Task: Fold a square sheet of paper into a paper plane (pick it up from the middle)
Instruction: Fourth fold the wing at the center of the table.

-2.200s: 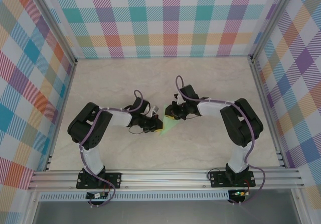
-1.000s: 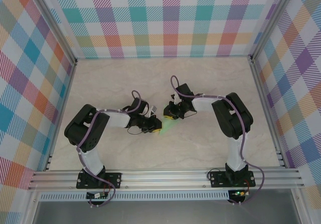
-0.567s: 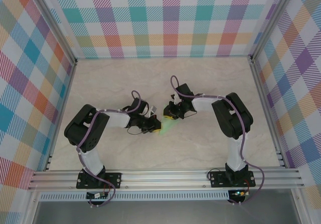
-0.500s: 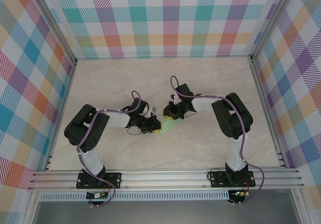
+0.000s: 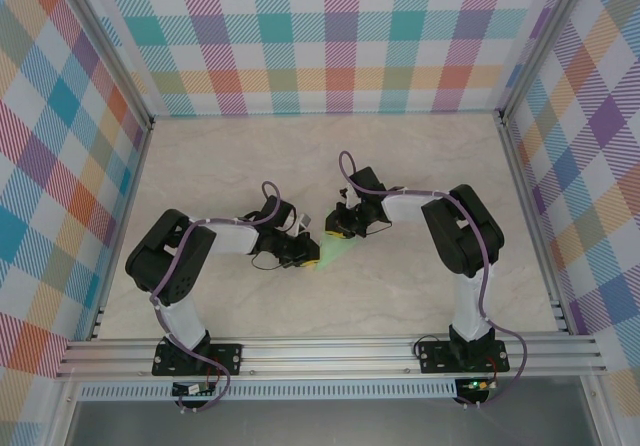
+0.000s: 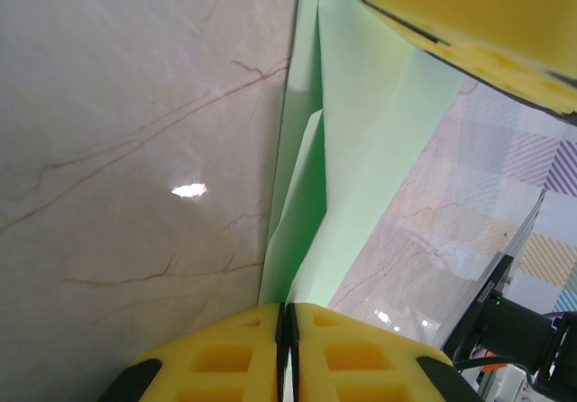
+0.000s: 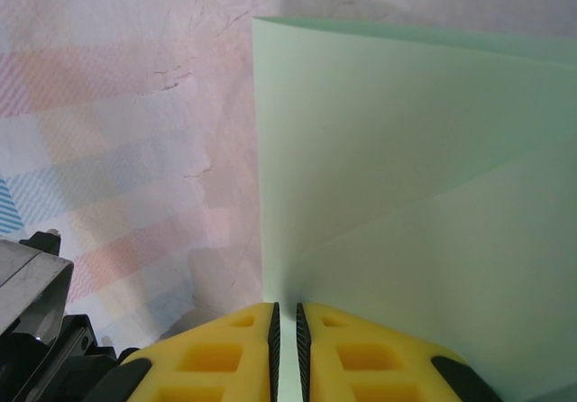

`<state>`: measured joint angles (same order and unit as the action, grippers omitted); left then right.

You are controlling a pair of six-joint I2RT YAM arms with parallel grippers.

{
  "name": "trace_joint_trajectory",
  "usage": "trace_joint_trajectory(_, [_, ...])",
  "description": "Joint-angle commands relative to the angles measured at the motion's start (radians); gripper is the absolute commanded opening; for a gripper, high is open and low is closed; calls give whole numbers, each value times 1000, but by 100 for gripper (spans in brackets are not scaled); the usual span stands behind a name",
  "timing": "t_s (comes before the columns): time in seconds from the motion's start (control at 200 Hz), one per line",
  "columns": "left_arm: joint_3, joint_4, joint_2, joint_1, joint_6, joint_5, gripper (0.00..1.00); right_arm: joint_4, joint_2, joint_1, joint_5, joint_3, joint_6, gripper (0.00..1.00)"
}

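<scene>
Mid-fold: sheet (image 7: 406,150) creased into layered flaps, not yet a dart; left gripper (image 6: 288,319) and right gripper (image 7: 287,321) each clamped on its edge, remaining folds probably pending

- A pale beige marble-patterned tabletop (image 5: 330,156) with thin reddish veins is lying flat as the floor of the cell.
- Multicoloured plaid wall panels are enclosing it: a back panel (image 5: 330,36), a left panel (image 5: 60,166) and a right panel (image 5: 590,166).
- Silver aluminium frame rails (image 5: 330,351) are running along the near edge.
- A small white light glare (image 6: 187,189) is reflecting off the glossy surface.
</scene>
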<state>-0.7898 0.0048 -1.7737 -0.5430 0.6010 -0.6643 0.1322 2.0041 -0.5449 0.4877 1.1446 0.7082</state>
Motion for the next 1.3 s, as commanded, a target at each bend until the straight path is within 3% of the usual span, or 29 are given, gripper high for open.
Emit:
trace_joint_trajectory(0.0, [23, -99, 15, -15, -15, -19, 12, 75, 68, 2, -79, -45, -38, 16])
trace_joint_trajectory(0.32, [-8, -182, 2, -28, -68, -27, 7, 72, 74, 2, -81, -45, -36, 16])
trace_joint_trajectory(0.62, [-19, -256, 23, -33, -102, 1, 12, 74, 71, 2, -86, -48, -37, 16])
trace_joint_trajectory(0.92, [-16, -274, -6, -39, -109, 33, 6, 75, 73, 1, -88, -52, -38, 16])
trace_joint_trajectory(1.295, [-80, -521, -29, -71, -145, 149, 6, 92, 73, 2, -106, -50, -45, 16])
